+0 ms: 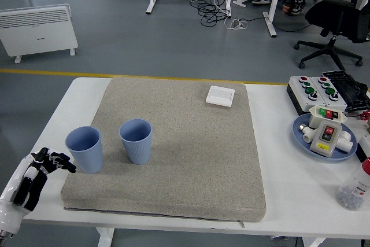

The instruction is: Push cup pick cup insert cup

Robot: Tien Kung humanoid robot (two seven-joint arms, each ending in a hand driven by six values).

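Head view shows the left hand (pixel 40 169), fingers loosely spread and holding nothing, just left of the left cup (pixel 85 149) on the mat (pixel 185 160), so I'd say the push is only starting and calls for nudging it right toward the right cup (pixel 136 141).
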